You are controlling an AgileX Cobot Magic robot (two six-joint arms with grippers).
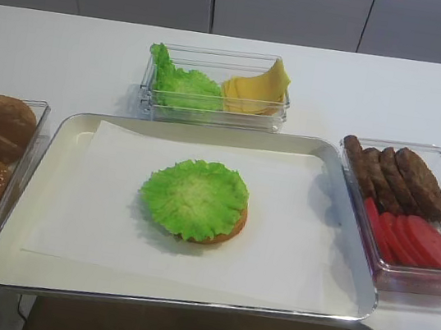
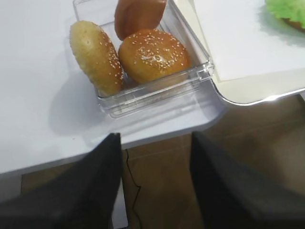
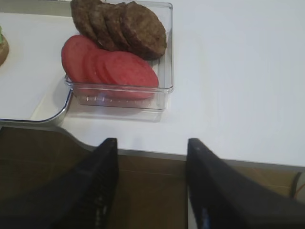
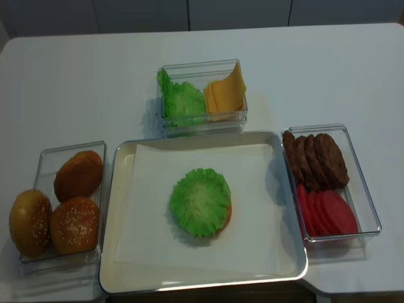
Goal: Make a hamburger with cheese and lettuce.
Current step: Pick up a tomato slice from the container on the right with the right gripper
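Observation:
The hamburger (image 1: 197, 200) (image 4: 201, 202) lies mid-tray: a tan bun base under a frilly green lettuce leaf (image 1: 192, 196). More lettuce (image 1: 183, 85) and pale yellow cheese slices (image 1: 257, 89) (image 4: 225, 93) share the clear box behind the tray. My right gripper (image 3: 151, 143) hangs open and empty off the table's front edge, short of the patty box. My left gripper (image 2: 155, 138) hangs open and empty off the front edge too, below the bun box. Neither gripper shows in the exterior views.
A metal tray (image 1: 15, 263) lined with white paper holds the hamburger. A clear box (image 4: 362, 189) to the right holds brown patties (image 3: 125, 26) and red tomato slices (image 3: 114, 67). The left box (image 2: 157, 90) holds seeded buns (image 2: 152, 55).

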